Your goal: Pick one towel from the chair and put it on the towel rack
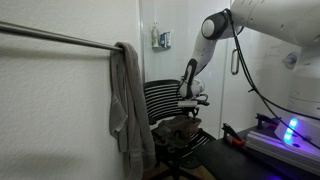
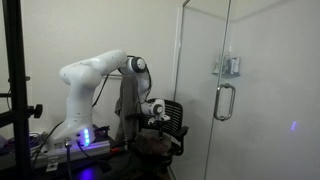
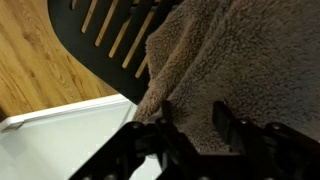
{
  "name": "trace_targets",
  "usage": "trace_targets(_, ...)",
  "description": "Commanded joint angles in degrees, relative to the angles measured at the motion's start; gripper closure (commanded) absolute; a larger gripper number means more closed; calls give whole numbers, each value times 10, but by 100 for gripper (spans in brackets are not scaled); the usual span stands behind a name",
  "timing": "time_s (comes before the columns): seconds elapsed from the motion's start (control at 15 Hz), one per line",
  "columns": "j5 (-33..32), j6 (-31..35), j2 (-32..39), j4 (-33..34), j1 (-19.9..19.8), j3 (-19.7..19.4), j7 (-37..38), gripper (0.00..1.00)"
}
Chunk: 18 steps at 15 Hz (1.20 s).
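Observation:
A fuzzy brown towel [image 3: 235, 60] lies on the seat of a black slatted chair [image 1: 165, 100]; it shows as a dark heap in an exterior view [image 1: 175, 127]. My gripper [image 3: 195, 125] is open just above the towel, its two black fingers spread over the fabric with towel showing between them. In both exterior views the gripper [image 1: 190, 100] [image 2: 155, 112] hangs over the chair seat. A grey towel [image 1: 128, 105] hangs on the metal towel rack [image 1: 55, 38] on the white wall.
A glass door with a handle [image 2: 224, 100] stands beside the chair. The robot base with a blue light [image 2: 85, 138] and a black table [image 1: 250, 155] are close by. Wooden floor [image 3: 35, 60] lies under the chair.

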Motion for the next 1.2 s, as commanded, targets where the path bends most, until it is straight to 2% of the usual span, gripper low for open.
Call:
trace_targets(0.0,34,-11,16,18,1,-5,-29,83)
trace_targets(0.13,46,-18,20,24,-2,-4,-36,97)
trace_targets(0.27,53,-29,20,28,-3,-6,-41,100)
trace_targets(0.4,51,-36,-2,14,11,-25,-36,100)
trace_targets(0.67,4,-3,-96,-72,97,-138,-8,99)
trace_targets(0.87,-45,10,-165,-115,146,-199,-20,99)
trace_targets(0.93,-71,2,-190,-131,173,-224,-16,99)
trace_targets(1.13,-177,44,-249,-178,271,-323,32,99)
